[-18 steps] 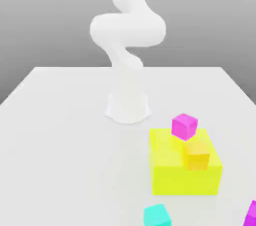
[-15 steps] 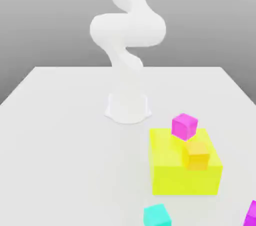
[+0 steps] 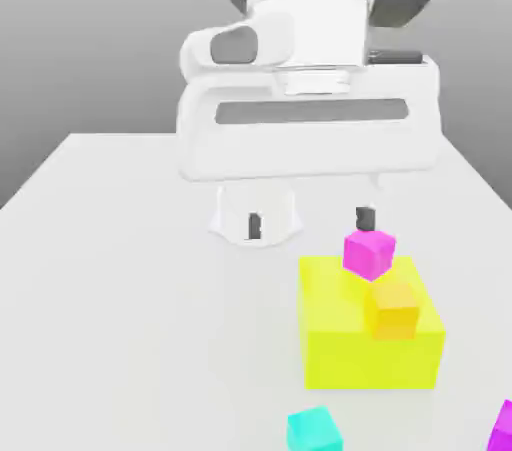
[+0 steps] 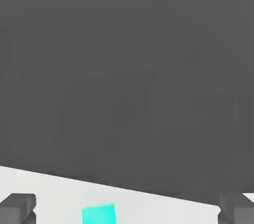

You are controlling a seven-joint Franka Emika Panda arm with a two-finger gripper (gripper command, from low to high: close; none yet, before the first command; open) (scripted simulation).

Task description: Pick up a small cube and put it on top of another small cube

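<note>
A small cyan cube (image 3: 314,430) lies on the white table near its front edge, below the yellow block in the exterior view. My gripper (image 3: 310,221) hangs high over the table, close to the camera, its two dark fingertips (image 3: 254,226) spread far apart with nothing between them. It is well above and behind the cyan cube. In the hand view the cyan cube (image 4: 98,214) lies on the table between the two grey fingertips (image 4: 18,207), far beyond them.
A big yellow block (image 3: 368,322) stands at the exterior view's right, carrying a magenta cube (image 3: 368,252) and an orange cube (image 3: 394,308). Another magenta cube (image 3: 502,427) sits at the lower right edge. The arm's white base (image 3: 256,215) stands mid-table.
The hand has swung into the exterior view, large and close to the camera, where earlier only the arm's links showed. The cubes and the block have not moved.
</note>
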